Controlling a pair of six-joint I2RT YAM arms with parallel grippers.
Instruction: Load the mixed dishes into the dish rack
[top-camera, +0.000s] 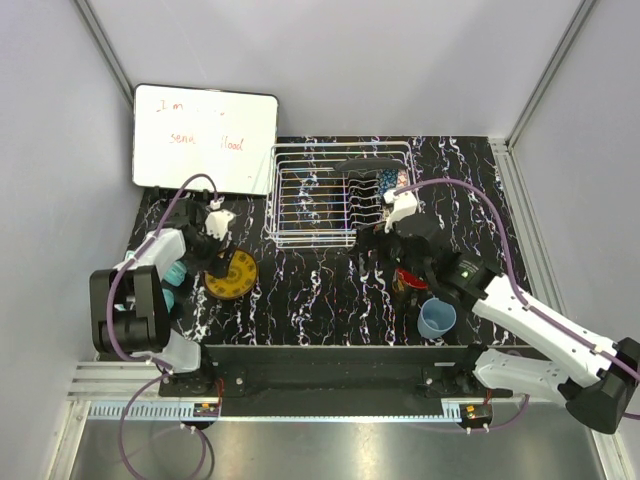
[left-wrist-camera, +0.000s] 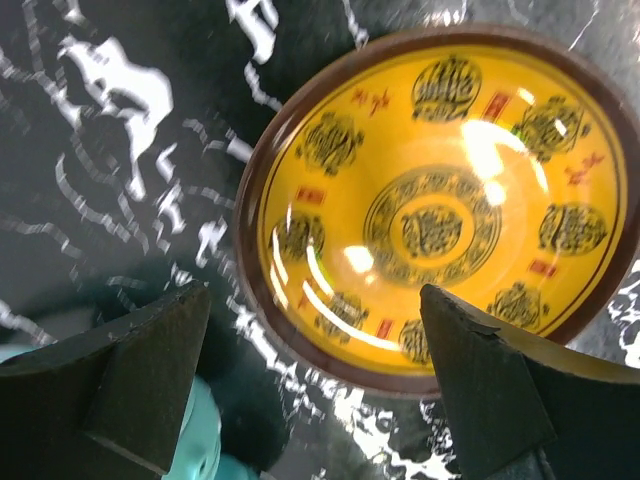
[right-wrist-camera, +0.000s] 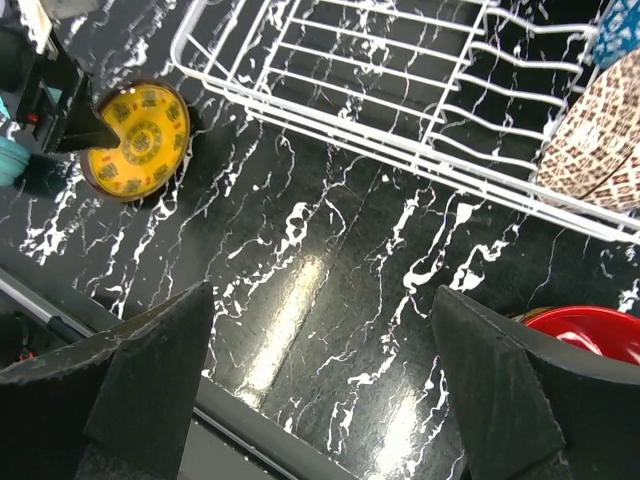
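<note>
While both arms hang above it, table (top-camera: 330, 300): black top with white veining, carrying everything below.
Whiteboard (top-camera: 205, 138): propped at the far left corner, faint red handwriting on it.
Dish rack (top-camera: 310, 195): white wire, far centre of the table; its left half is bare wire, its right end holds dishes.
Right gripper (right-wrist-camera: 320, 300): jaws spread wide with nothing between them, over bare table just in front of the rack.
Left gripper (left-wrist-camera: 312, 300): jaws wide apart, gripping nothing, poised above the left rim of the yellow plate.
Dark rectangular plate (top-camera: 365, 165): standing on edge in the rack's right half.
Yellow round plate (top-camera: 231, 274): flat on the table at the left, brown rim, dark medallions, well apart from the rack.
Teal dishes (top-camera: 172, 280): on the table just left of the yellow plate, partly under the left arm.
Beige patterned bowl (right-wrist-camera: 595, 140): on edge at the rack's right end.
Blue patterned bowl (top-camera: 388, 180): in the rack beside the beige bowl.
Black mug with red inside (right-wrist-camera: 590, 330): upright on the table, in front of the rack's right end.
Light-blue cup (top-camera: 437, 318): upright on the table, just nearer than the mug.
</note>
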